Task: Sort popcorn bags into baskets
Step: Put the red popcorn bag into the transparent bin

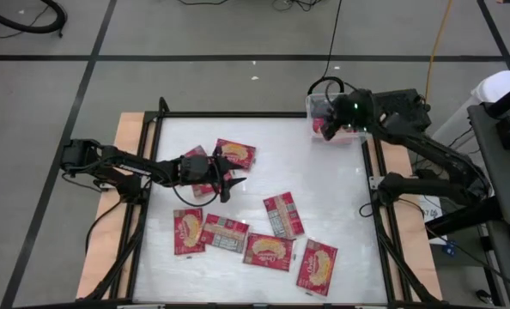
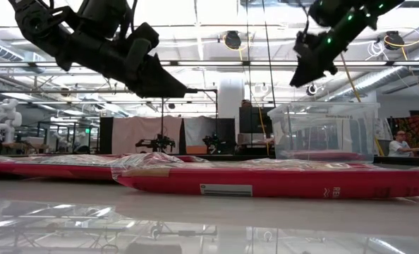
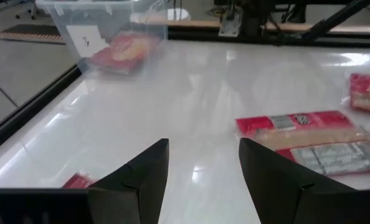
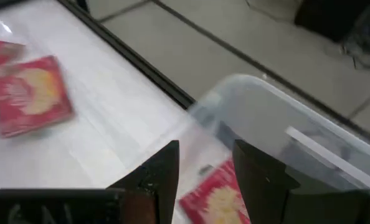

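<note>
Several red popcorn bags lie flat on the white table, among them one bag point(image 1: 235, 153) at the far left and another bag point(image 1: 283, 215) in the middle. The clear basket point(image 1: 351, 130) stands at the far right corner with a red bag point(image 4: 216, 198) lying in it. My right gripper point(image 4: 205, 171) hangs open over the basket, with nothing between its fingers. My left gripper point(image 3: 203, 177) hovers open above the table's left part, next to a few bags point(image 1: 205, 178), and holds nothing.
A black frame point(image 1: 264, 114) runs around the table. More bags point(image 1: 269, 251) lie in a row near the front edge. Bare white tabletop point(image 1: 324, 180) lies between the bags and the basket. In the low view a person point(image 2: 400, 144) sits beyond the table.
</note>
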You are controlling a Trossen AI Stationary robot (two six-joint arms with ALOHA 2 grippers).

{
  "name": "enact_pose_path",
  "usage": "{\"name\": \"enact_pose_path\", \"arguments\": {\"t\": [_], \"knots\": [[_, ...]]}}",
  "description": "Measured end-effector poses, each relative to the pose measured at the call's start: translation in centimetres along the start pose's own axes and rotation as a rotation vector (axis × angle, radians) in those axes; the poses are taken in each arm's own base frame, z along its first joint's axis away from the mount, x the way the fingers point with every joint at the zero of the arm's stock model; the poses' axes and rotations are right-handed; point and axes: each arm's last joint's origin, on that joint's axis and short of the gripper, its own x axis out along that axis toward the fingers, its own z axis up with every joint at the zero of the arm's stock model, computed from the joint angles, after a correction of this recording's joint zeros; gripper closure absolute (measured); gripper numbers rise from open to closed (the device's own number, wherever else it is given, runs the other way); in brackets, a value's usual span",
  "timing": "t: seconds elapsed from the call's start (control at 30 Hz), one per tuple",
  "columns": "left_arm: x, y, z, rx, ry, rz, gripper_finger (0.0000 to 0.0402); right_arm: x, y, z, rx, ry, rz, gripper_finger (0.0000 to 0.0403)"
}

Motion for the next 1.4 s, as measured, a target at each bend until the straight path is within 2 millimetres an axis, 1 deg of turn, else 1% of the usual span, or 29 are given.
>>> {"name": "enact_pose_path", "arguments": {"t": [0.13,0.2,0.27,0.37,0.47,0.53,0.67,0.87,1.03,1.17,1.27,1.4], "knots": [[0.0,0.3,-0.7,0.008,0.069,0.051,0.0202,-1.7,2.7,-0.6,-0.044,-0.078,0.050,0.0259],[0.0,0.5,-1.0,0.002,0.101,0.062,0.0202,-2.1,4.2,-1.3,-0.097,-0.117,0.133,0.0259],[0.0,0.7,-1.2,-0.012,0.127,0.072,0.0202,-2.3,5.9,-2.4,-0.161,-0.147,0.276,0.0259],[-0.1,0.7,-1.5,-0.021,0.154,0.071,0.0202,-2.4,8.2,-4.3,-0.202,-0.195,0.444,0.0259],[-0.1,0.1,-1.6,-0.016,0.167,0.045,0.0202,-2.4,10.2,-6.3,-0.226,-0.227,0.544,0.0259],[-0.2,-0.4,-1.6,-0.010,0.166,0.016,0.0202,-2.4,11.3,-7.6,-0.229,-0.222,0.578,0.0259],[-0.4,-1.5,-1.6,0.019,0.165,-0.042,0.0202,-2.2,13.4,-10.0,-0.206,-0.177,0.589,0.0259],[-0.7,-3.3,-1.6,0.059,0.155,-0.100,0.0202,-2.2,16.7,-12.7,-0.203,-0.099,0.596,0.0259],[-1.4,-5.4,-2.1,0.080,0.187,-0.158,0.0202,-2.4,19.6,-13.9,-0.201,-0.151,0.660,0.0259],[-2.2,-7.4,-2.9,0.083,0.251,-0.223,0.0202,-2.6,21.7,-15.0,-0.184,-0.204,0.719,0.0259],[-3.2,-9.0,-3.6,0.101,0.301,-0.272,0.0202,-2.5,23.0,-15.9,-0.150,-0.254,0.703,0.0259],[-5.0,-11.5,-4.5,0.150,0.335,-0.263,0.0202,-1.8,24.2,-17.2,-0.135,-0.282,0.692,0.0259]]}}
